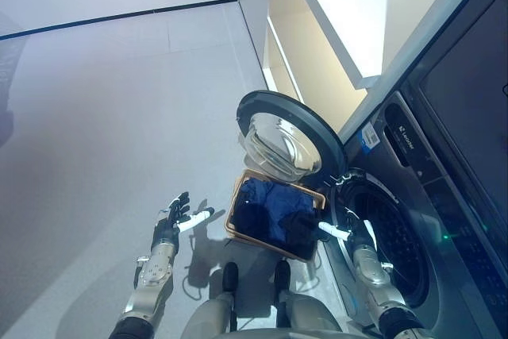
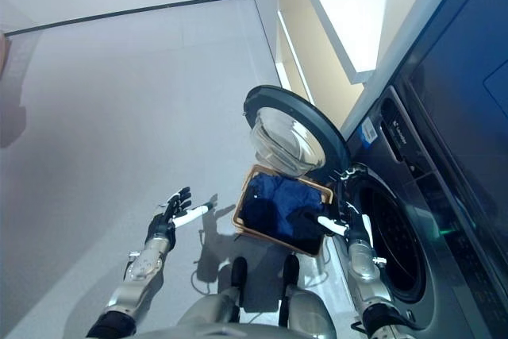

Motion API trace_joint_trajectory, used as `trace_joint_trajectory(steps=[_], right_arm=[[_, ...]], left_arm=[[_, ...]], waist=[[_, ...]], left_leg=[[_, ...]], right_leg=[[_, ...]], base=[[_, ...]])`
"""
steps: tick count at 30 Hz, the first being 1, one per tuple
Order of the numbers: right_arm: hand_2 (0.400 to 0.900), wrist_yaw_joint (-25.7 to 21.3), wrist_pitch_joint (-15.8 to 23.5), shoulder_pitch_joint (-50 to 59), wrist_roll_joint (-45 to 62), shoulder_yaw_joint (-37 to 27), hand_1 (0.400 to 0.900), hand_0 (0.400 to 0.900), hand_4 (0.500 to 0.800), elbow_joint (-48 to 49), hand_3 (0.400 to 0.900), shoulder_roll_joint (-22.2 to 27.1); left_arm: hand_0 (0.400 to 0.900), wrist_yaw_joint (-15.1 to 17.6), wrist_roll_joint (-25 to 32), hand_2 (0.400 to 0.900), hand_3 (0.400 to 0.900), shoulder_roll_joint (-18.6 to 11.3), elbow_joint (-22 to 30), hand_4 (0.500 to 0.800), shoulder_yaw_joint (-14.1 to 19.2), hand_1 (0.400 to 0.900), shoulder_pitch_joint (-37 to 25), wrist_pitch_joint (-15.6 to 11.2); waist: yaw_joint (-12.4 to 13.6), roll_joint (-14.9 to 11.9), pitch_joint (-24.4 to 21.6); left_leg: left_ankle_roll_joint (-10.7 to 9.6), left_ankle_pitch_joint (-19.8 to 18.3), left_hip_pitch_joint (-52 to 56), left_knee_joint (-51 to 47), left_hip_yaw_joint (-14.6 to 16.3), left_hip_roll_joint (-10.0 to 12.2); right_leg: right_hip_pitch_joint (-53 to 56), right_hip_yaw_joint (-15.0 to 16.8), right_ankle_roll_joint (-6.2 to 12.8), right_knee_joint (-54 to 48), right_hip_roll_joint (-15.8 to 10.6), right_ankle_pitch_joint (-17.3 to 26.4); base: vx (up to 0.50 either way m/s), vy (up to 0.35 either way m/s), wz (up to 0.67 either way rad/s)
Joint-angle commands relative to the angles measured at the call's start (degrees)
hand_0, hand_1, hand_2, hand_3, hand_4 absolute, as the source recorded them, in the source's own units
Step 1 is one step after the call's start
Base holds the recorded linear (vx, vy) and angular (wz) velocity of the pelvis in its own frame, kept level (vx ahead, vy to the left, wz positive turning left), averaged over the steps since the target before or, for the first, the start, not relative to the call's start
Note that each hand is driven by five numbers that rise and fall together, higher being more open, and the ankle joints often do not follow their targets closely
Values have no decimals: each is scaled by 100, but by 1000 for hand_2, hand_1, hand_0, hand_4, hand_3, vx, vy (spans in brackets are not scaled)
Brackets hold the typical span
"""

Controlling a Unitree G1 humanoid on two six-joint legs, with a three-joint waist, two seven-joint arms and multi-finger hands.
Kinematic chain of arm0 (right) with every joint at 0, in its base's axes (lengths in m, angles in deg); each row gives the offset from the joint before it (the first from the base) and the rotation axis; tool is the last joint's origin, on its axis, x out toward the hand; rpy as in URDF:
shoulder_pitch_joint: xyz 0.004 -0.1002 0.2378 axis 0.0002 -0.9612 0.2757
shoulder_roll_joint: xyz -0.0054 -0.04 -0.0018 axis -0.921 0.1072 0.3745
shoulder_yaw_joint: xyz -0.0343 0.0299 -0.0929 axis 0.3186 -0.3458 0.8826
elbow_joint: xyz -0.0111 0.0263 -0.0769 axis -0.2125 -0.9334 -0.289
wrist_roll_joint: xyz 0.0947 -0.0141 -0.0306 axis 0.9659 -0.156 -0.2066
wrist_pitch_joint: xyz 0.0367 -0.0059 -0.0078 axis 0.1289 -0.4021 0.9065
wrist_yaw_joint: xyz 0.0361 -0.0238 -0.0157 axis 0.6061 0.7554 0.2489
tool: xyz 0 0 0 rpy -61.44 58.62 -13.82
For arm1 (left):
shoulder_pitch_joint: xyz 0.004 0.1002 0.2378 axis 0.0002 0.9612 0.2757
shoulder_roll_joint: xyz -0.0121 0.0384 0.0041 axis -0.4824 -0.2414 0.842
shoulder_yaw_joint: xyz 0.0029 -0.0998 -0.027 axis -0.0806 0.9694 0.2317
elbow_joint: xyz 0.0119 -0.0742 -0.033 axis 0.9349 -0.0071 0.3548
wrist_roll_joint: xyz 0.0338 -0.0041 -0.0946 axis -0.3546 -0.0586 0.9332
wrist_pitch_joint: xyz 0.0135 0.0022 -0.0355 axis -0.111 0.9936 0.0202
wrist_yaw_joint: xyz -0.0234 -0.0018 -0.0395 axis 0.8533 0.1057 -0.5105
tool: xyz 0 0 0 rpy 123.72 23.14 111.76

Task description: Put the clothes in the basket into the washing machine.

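Observation:
A brown basket (image 1: 236,210) stands on the floor before the washing machine (image 1: 429,196), filled with dark blue clothes (image 1: 266,206) and a black garment (image 1: 300,229). The machine's round door (image 1: 282,139) is swung wide open above the basket, and the dark drum (image 1: 389,244) shows to the right. My right hand (image 1: 349,236) hovers open between the basket's right edge and the drum mouth, holding nothing. My left hand (image 1: 176,220) is spread open over the floor, well left of the basket.
Pale grey floor (image 1: 111,117) stretches left and behind the basket. A cream wall or cabinet edge (image 1: 317,45) runs along the far right above the machine. The open door overhangs the basket's far side.

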Motion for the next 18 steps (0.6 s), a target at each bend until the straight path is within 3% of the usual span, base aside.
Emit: trace_joint_trajectory(steps=[1,18], right_arm=[[900,-85,247,92,-159,-80,900,900,800,183,900,38],[900,-93,237,96,-171,-97,900,900,800,180,900,41]], left_arm=[[900,-2,21,900,900,-167,66,800,185,900,-113,-341],[900,-4,42,900,900,-171,42,800,201,900,-113,-330]], waist=[[68,-304,-214],[69,-315,-210]], left_leg=[[54,-861,-94,481,227,-154],[56,-868,-110,486,239,-144]], right_leg=[[-116,179,502,295,-366,-78],[-139,194,512,302,-372,-73]], base=[[0,0,0],[0,0,0]])
